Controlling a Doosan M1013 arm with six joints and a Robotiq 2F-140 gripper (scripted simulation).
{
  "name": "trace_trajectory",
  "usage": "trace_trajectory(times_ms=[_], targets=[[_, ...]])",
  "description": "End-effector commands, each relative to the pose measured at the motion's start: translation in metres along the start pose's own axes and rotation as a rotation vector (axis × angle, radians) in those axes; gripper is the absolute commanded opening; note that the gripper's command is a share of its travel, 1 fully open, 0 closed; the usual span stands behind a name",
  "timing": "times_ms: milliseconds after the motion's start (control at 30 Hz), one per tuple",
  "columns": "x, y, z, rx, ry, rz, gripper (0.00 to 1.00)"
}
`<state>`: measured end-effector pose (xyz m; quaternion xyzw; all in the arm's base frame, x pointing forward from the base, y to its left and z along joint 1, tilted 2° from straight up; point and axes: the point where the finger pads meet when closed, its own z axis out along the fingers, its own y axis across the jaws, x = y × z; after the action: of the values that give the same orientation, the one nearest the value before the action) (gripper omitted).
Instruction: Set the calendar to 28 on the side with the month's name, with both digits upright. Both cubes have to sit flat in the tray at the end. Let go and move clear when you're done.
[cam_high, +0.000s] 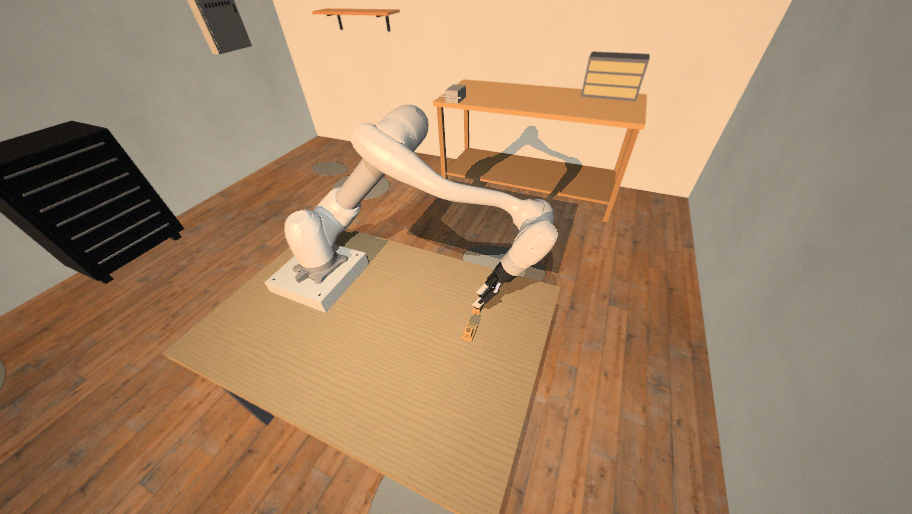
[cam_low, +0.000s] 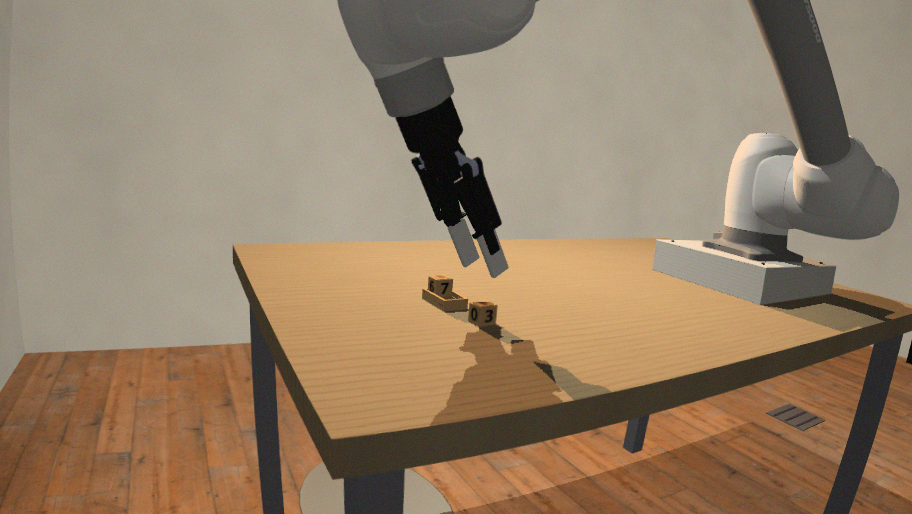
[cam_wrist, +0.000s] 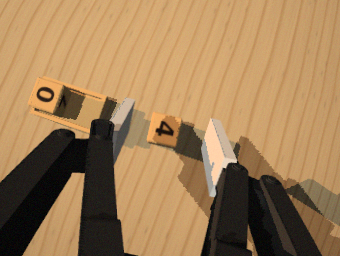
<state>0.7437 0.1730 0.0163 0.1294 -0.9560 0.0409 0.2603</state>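
While its two pale fingers (cam_low: 462, 244) stand partly apart with nothing between them, the gripper (cam_low: 484, 259) of the white arm (cam_high: 447, 181) hangs tilted in the air above the wooden bench (cam_low: 357, 357), clear of the surface and grasping no cube.

Below the fingertips, near the bench's far edge as the overhead camera sees it, lies the small wooden calendar tray (cam_low: 445, 299). One cube (cam_low: 440, 285) sits in the tray at its far end from the loose cube, showing 6 and 7 on the two faces turned toward the side camera and 0 on its top in the wrist view. The tray's other slot (cam_wrist: 86, 108) is unfilled.

The second cube (cam_low: 482, 312) rests flat on the bench top just beside the tray's open end, outside it. Its side faces read 0 and 3 from the exterior camera; its upper face shows a 4 (cam_wrist: 164, 128) in the wrist view, where it appears between the spread fingers but well below them.

The arm's shadow (cam_low: 504, 376) runs from the loose cube toward the bench's near edge. At the opposite corner, the arm's grey base block (cam_low: 702, 271) is mounted on the bench. Beyond, against the cream wall, stands an orange side table (cam_high: 542, 108), and a black drawer cabinet (cam_high: 83, 191) leans at the left.
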Motion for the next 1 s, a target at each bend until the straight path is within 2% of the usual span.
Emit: trace_trajectory(times_ms=[0,33,267,433,533,600,800,933,967], targets=[[0.002,0.000,0.002,-0.005,-0.037,0.004,0.46],[0.002,0.000,0.002,-0.005,-0.037,0.004,0.46],[0.005,0.000,0.001,-0.005,-0.235,0.005,0.46],[0.009,0.000,0.002,-0.005,-0.247,0.005,0.46],[0.009,0.000,0.003,-0.005,-0.299,0.004,0.46],[0.009,0.000,0.003,-0.005,-0.299,0.004,0.46],[0.011,0.000,0.003,-0.004,-0.479,0.005,0.46],[0.016,0.000,0.004,-0.004,-0.504,0.005,0.46],[0.016,0.000,0.004,-0.004,-0.504,0.005,1.00]])
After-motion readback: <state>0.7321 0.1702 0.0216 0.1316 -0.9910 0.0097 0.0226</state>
